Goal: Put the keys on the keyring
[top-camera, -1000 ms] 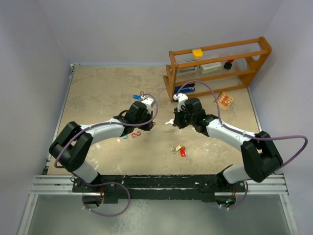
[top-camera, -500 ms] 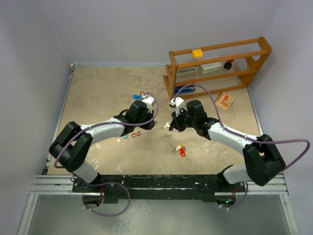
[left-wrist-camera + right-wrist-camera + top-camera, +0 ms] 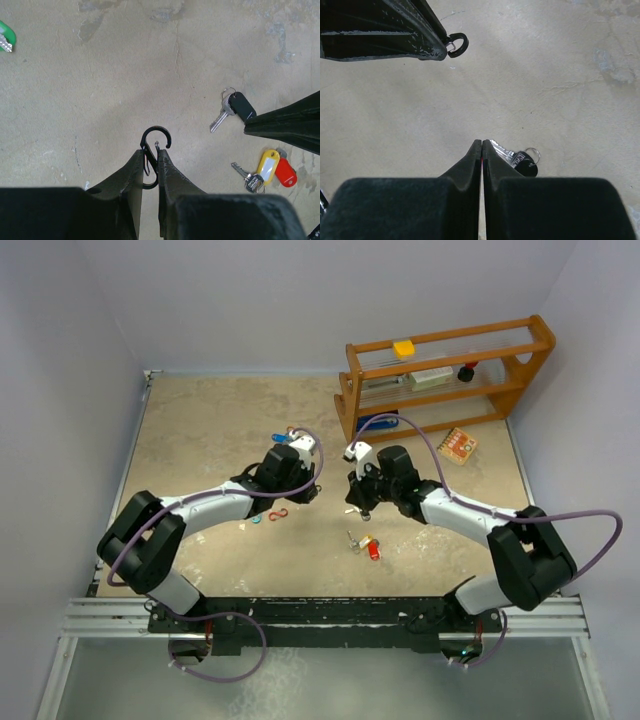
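Note:
My left gripper point(image 3: 150, 152) is shut on the keyring point(image 3: 154, 129), a black S-shaped clip whose upper hook sticks out above the fingertips. It hangs just left of the table's middle point(image 3: 312, 493). The same keyring point(image 3: 465, 42) shows at the top left of the right wrist view. My right gripper point(image 3: 481, 142) is shut with nothing between its tips. A silver key with a black tag point(image 3: 526, 164) lies close beside its right finger, partly hidden by it. That key point(image 3: 241, 106) sits apart from the keyring, to its right. Keys with a yellow tag point(image 3: 268, 162) and a red tag point(image 3: 285, 172) lie nearer the arms' bases.
A wooden rack point(image 3: 445, 370) stands at the back right, with an orange notebook point(image 3: 460, 445) in front of it. A red S-clip point(image 3: 278, 513) lies near the left arm. A green-tagged key point(image 3: 5, 37) and a blue-tagged key point(image 3: 280, 438) lie further left.
The right gripper's tip has swung a little towards the near side and lower, with the black-tagged key by it. The left arm and the keyring have stayed put.

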`<act>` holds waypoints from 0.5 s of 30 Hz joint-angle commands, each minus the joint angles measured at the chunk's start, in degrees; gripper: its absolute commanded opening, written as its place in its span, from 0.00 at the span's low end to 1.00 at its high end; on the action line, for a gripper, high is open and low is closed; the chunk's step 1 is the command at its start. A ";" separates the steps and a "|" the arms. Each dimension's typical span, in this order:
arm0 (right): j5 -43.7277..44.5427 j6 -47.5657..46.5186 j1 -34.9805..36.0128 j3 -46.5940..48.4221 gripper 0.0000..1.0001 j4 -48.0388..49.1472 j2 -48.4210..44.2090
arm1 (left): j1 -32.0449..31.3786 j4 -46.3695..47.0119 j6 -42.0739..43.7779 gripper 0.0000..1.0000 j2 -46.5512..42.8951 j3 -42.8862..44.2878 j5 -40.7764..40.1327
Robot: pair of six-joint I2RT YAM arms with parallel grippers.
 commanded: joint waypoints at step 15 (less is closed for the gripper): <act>12.52 11.37 -0.82 5.85 0.38 -7.54 5.31 | -0.39 2.65 -0.56 0.00 -1.61 0.64 -0.16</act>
